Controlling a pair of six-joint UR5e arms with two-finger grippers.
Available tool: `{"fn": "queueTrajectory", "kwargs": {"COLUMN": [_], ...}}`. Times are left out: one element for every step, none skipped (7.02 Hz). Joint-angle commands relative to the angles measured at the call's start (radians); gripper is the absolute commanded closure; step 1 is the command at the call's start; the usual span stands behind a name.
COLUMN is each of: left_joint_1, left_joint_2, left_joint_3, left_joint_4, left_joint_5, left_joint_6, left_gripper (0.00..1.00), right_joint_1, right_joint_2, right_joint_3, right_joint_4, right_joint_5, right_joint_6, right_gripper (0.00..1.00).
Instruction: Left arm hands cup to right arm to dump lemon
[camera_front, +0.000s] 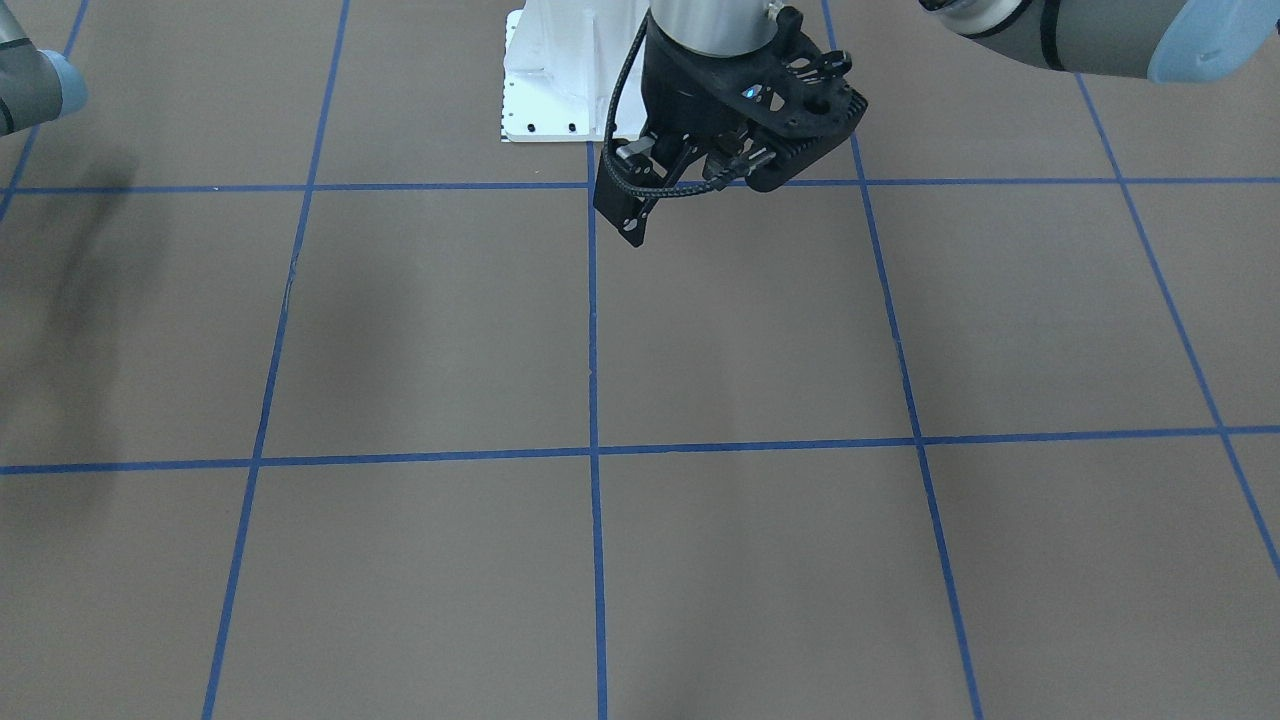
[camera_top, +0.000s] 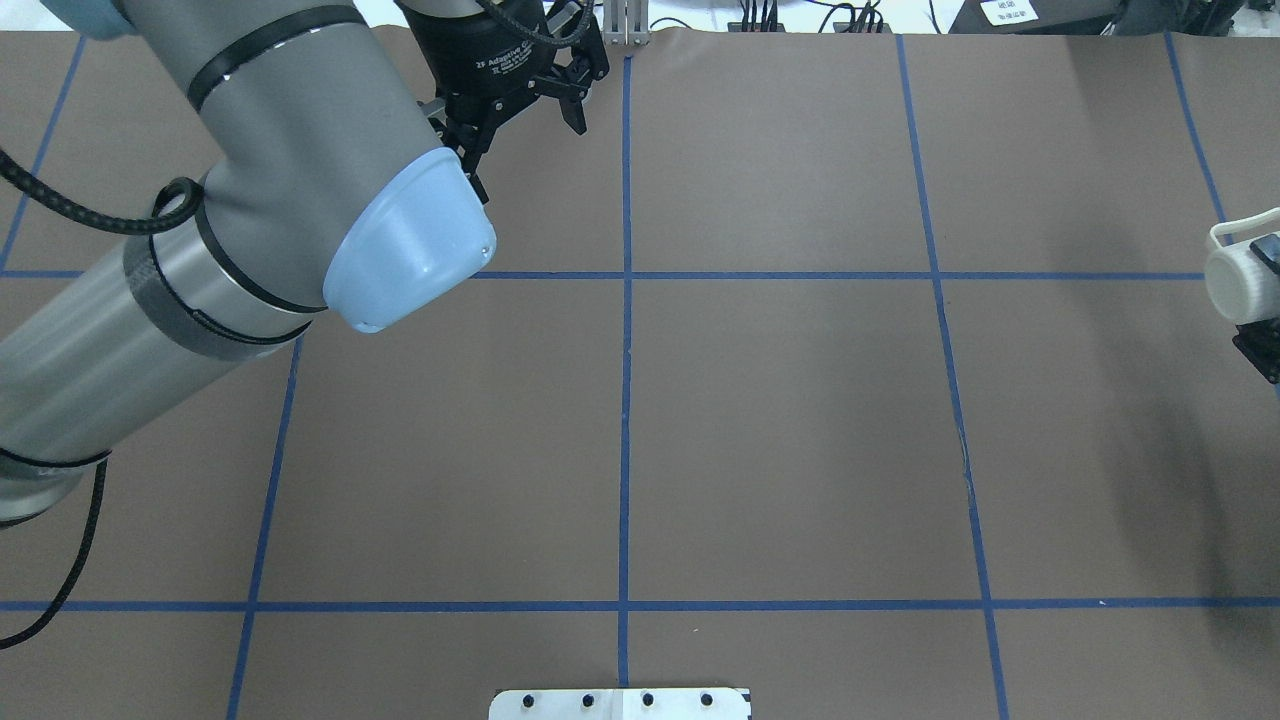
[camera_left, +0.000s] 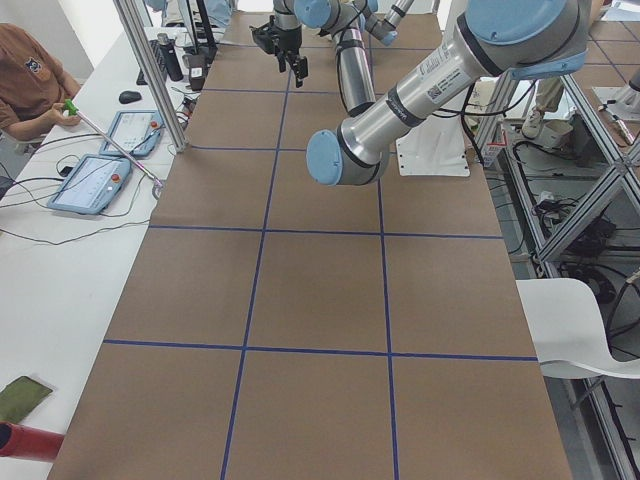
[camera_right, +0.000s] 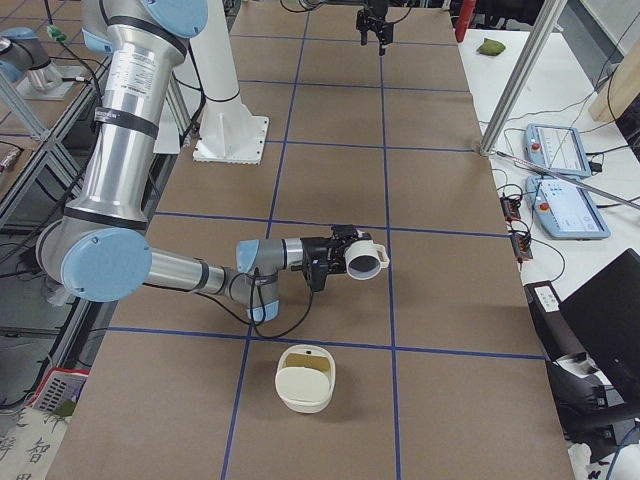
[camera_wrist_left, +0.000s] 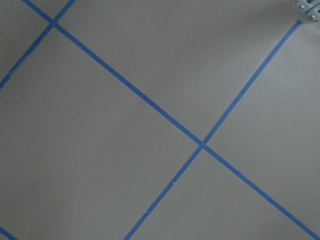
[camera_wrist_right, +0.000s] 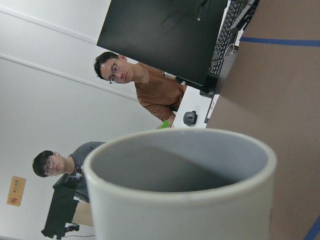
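Observation:
My right gripper (camera_right: 343, 262) is shut on the white cup (camera_right: 366, 262) and holds it on its side above the table, mouth pointing to the robot's right. The cup also shows at the overhead view's right edge (camera_top: 1238, 280). In the right wrist view the cup (camera_wrist_right: 180, 200) has a grey inside with no lemon in it. I cannot make out the lemon in any view. My left gripper (camera_top: 525, 135) is open and empty, high over the table's far left part, and also shows in the exterior right view (camera_right: 376, 30).
A cream bowl (camera_right: 305, 380) with a yellowish inside stands on the table to the right of the tipped cup. The robot's white base plate (camera_front: 550, 80) sits at the table's near edge. Operators, tablets (camera_left: 95, 180) and a monitor line the far side.

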Motion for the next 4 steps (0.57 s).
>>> {"fn": "queueTrajectory", "kwargs": {"left_joint_1": [0.0, 0.0, 0.0, 0.005], "left_joint_2": [0.002, 0.002, 0.002, -0.001], "left_joint_3": [0.0, 0.003, 0.029, 0.043], "left_joint_4": [-0.01, -0.014, -0.052, -0.054], "left_joint_5": [0.0, 0.0, -0.002, -0.003], "left_joint_6": [0.026, 0.03, 0.048, 0.051], "left_gripper": [0.0, 0.0, 0.0, 0.0], "right_joint_1": [-0.025, -0.046, -0.09, -0.15], "right_joint_2": [0.089, 0.161, 0.256, 0.375], "right_joint_3": [0.059, 0.06, 0.062, 0.062], "right_joint_4": [-0.213, -0.27, -0.384, -0.542], "right_joint_5": [-0.001, -0.006, -0.062, -0.152], "right_joint_6": [-0.268, -0.407, -0.519, -0.58], "right_gripper": [0.82, 0.82, 0.82, 0.83]}}
